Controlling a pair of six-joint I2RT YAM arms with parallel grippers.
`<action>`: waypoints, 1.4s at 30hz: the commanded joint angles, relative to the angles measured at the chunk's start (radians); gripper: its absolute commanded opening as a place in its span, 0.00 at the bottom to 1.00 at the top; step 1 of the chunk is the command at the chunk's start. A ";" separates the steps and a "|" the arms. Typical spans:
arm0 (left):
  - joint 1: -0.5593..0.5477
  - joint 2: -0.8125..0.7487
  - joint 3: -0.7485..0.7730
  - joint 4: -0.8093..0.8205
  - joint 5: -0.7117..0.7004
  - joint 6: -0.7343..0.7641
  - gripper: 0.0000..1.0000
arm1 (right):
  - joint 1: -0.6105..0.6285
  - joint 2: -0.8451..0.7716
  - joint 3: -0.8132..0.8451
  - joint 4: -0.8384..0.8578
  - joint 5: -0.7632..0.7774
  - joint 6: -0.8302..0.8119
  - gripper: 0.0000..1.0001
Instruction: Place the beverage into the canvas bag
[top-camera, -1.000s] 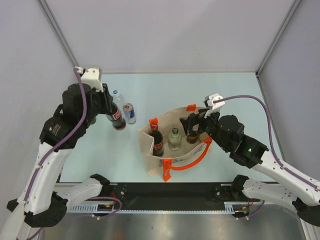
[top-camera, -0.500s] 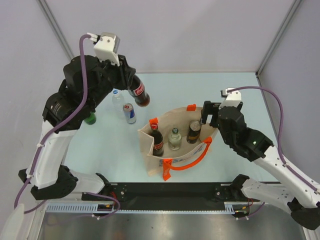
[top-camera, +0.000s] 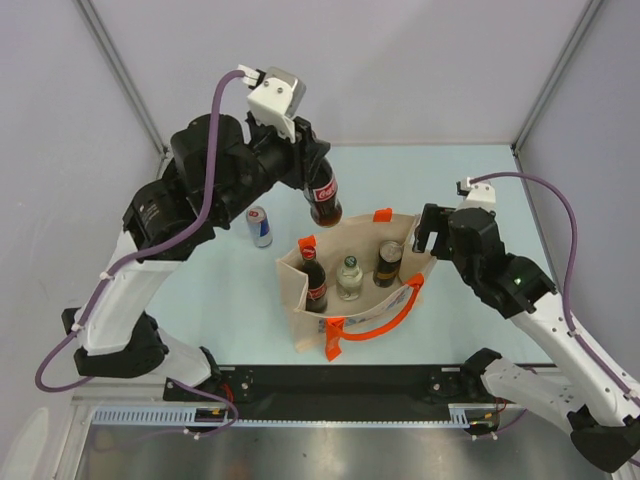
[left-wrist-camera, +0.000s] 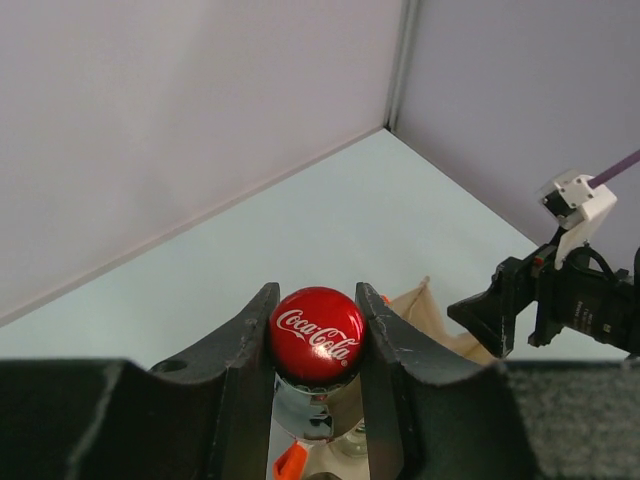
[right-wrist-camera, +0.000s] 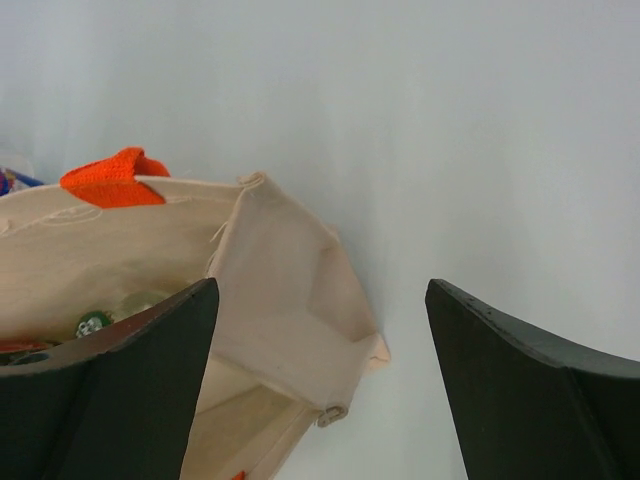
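Observation:
The beige canvas bag (top-camera: 300, 320) with orange handles stands open at table centre and holds two bottles and a can. My left gripper (top-camera: 311, 172) is shut on the red cap of a cola bottle (top-camera: 324, 200), held in the air just behind the bag's back rim. In the left wrist view the cap (left-wrist-camera: 317, 333) sits clamped between the fingers (left-wrist-camera: 247, 350), with the bag (left-wrist-camera: 425, 310) below. My right gripper (top-camera: 430, 228) is open and empty, above the bag's right end. The right wrist view shows that bag corner (right-wrist-camera: 290, 290) between the spread fingers (right-wrist-camera: 130, 380).
A blue and silver can (top-camera: 259, 226) stands on the table left of the bag. The enclosure's grey walls rise at the back and both sides. The arms' bases sit on the black rail at the near edge.
My left gripper has lifted the cola bottle from the table's left side and carried it right, towards the bag. My right gripper has let go of the dark can in the bag and drawn back right.

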 joint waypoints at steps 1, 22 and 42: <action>-0.050 -0.019 0.071 0.247 -0.006 0.026 0.00 | -0.004 -0.041 0.032 -0.023 -0.083 0.030 0.88; -0.176 -0.065 -0.284 0.463 0.088 -0.036 0.00 | -0.007 0.007 -0.003 -0.061 -0.142 -0.003 0.63; -0.182 -0.055 -0.565 0.739 0.134 -0.100 0.00 | -0.025 -0.036 0.067 -0.176 -0.203 0.006 0.59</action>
